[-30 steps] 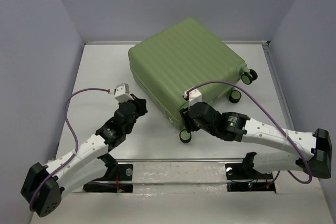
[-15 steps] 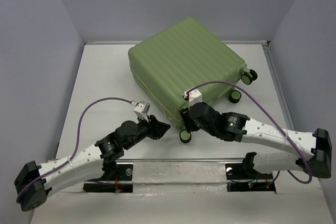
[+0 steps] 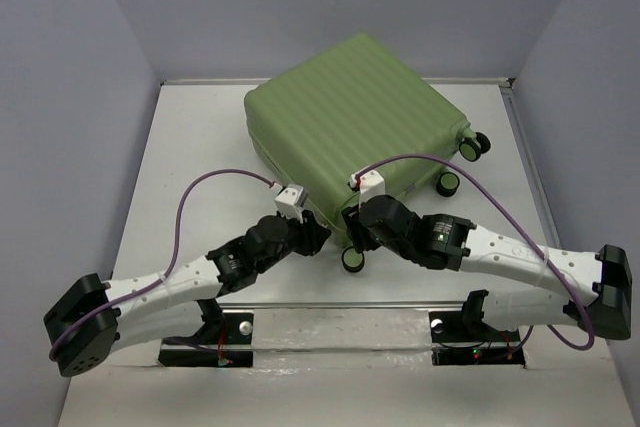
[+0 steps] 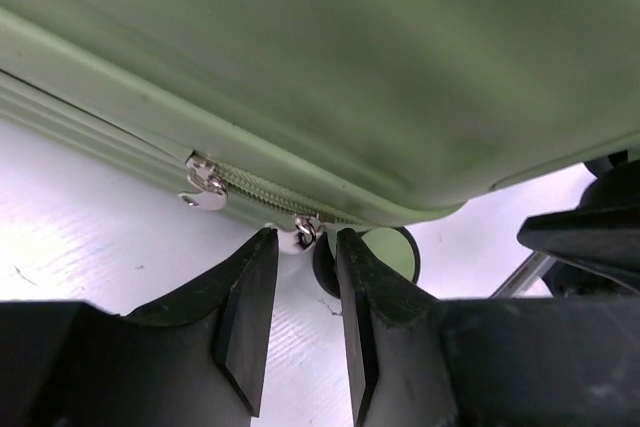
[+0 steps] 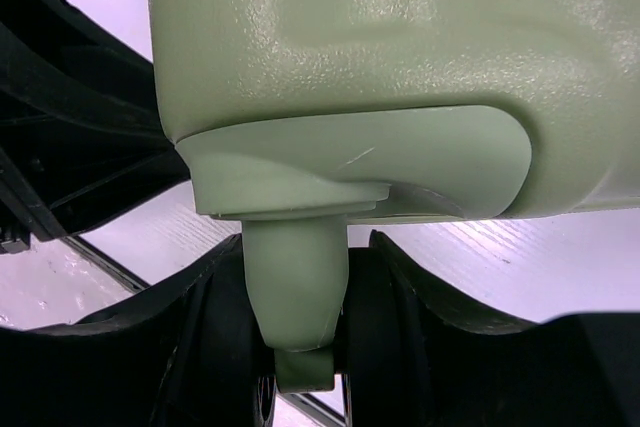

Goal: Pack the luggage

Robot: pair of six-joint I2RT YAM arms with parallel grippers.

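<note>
The luggage [image 3: 350, 112] is a light-green ribbed suitcase lying shut and flat on the white table [image 3: 190, 147]. In the left wrist view its shell [image 4: 400, 67] fills the top, with a zip running along the seam. My left gripper [image 3: 318, 237] is open at the near edge. Its tips [image 4: 305, 244] stand on either side of a small silver zip pull [image 4: 305, 230] without pinching it. A second pull [image 4: 205, 187] hangs further left. My right gripper [image 3: 352, 223] is shut on the near-corner wheel [image 3: 353, 258]. Its fingers [image 5: 300, 282] clamp the black wheel halves around the green stem [image 5: 295, 297].
Two more black wheels [image 3: 478, 144] [image 3: 448, 184] stick out on the suitcase's right side. Grey walls close in the table on three sides. A metal rail [image 3: 340, 305] runs along the near edge. Purple cables loop above both arms.
My left arm has swung right from beside the suitcase to its near edge, and its jaws have gone from shut to open. The right arm and the suitcase have not moved.
</note>
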